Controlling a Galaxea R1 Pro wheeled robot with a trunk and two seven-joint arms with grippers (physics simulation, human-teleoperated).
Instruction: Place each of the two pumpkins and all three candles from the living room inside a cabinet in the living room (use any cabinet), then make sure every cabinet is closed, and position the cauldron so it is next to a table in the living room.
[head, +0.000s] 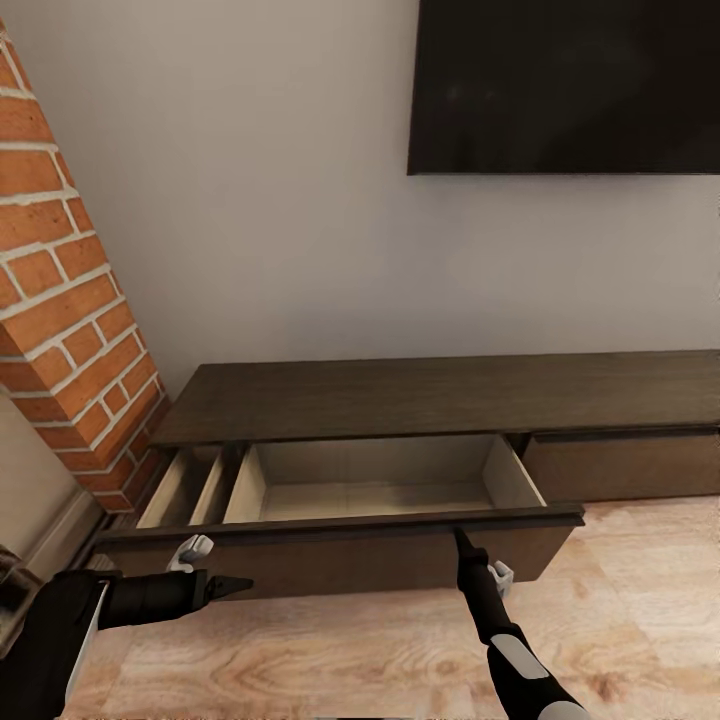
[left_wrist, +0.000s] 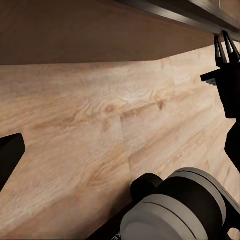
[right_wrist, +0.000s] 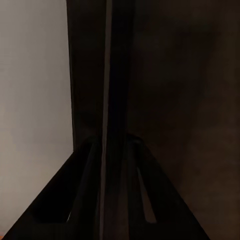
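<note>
Grey wall, brick pillar and wood floor framed the low cabinet (head: 400, 400) with its drawer (head: 380, 480) pulled out and bare.

Right pincer (head: 462, 540), fingers a little apart, had the drawer's front edge between them near its right corner; left pincer (head: 235, 585), wide open, hung apart before the drawer front's left part. Judged risk: a push from those thin fingers could slip off the lip.
</note>
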